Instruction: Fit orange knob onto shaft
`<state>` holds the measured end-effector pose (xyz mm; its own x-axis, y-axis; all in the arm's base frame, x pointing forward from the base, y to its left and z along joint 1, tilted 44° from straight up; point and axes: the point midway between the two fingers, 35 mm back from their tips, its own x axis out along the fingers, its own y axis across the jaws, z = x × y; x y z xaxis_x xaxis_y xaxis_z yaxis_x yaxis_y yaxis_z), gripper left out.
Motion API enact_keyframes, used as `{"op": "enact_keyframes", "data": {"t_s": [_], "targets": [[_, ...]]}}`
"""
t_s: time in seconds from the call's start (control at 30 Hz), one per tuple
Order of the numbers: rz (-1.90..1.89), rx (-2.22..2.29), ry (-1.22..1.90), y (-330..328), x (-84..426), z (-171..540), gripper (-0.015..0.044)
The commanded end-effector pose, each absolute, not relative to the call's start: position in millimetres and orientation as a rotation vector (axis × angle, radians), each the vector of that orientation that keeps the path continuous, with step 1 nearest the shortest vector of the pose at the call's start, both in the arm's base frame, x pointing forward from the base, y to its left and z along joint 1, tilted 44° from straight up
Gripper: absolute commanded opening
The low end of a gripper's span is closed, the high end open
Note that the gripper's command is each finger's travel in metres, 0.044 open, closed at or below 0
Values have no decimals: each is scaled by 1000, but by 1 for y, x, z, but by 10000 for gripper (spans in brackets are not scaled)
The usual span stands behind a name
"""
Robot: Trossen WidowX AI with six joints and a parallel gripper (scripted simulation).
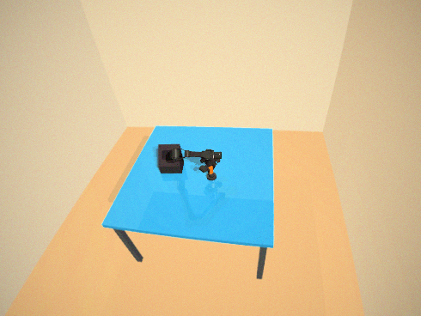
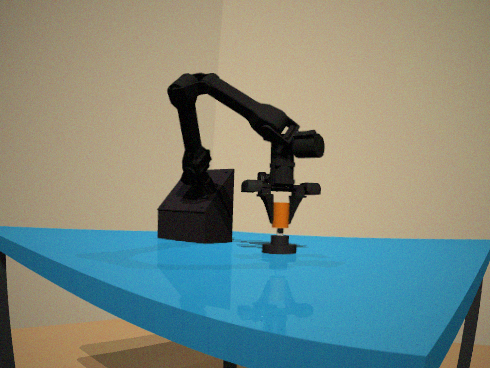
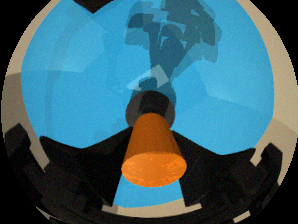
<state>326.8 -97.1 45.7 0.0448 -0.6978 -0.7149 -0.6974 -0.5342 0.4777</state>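
Observation:
The orange knob [image 1: 210, 170] [image 2: 281, 215] [image 3: 153, 145] is upright between the fingers of my gripper [image 2: 281, 220], which is shut on it. The dark round pedestal [image 1: 211, 177] [image 2: 279, 247] [image 3: 131, 115] stands on the table below the knob. In the exterior view a short piece of the shaft [image 2: 280, 232] shows between the knob's bottom and the pedestal's raised middle, so the knob is above the pedestal and not touching it. The knob's hole and the shaft's flat side are hidden, and I cannot tell whether the shaft's tip is inside the hole.
The blue table [image 1: 241, 215] [image 2: 125, 272] [image 3: 240, 100] bears the pedestal and the arm's dark box-shaped base [image 1: 170, 165] [image 2: 195, 225]. The base stands to the left of the pedestal in the top and exterior views. The table reflects the arm and the gripper.

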Motion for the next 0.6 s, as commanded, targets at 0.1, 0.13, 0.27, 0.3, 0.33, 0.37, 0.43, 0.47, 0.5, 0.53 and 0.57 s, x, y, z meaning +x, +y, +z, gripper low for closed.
{"op": "enact_keyframes", "data": {"t_s": [0.1,0.13,0.27,0.3,0.33,0.37,0.43,0.47,0.5,0.53,0.57], "targets": [[-1553,2269,-1510,-96,324,45,0],[-1553,2269,-1510,-96,324,45,0],[-1553,2269,-1510,-98,325,44,0],[-1553,2269,-1510,-98,325,44,0],[-1553,2269,-1510,-98,325,44,0],[-1553,2269,-1510,-98,325,44,0],[-1553,2269,-1510,-97,325,45,0],[-1553,2270,-1510,-96,326,45,0],[-1553,2270,-1510,-96,326,46,0],[-1553,2270,-1510,-95,326,47,0],[-1553,2270,-1510,-95,326,47,0]]}}
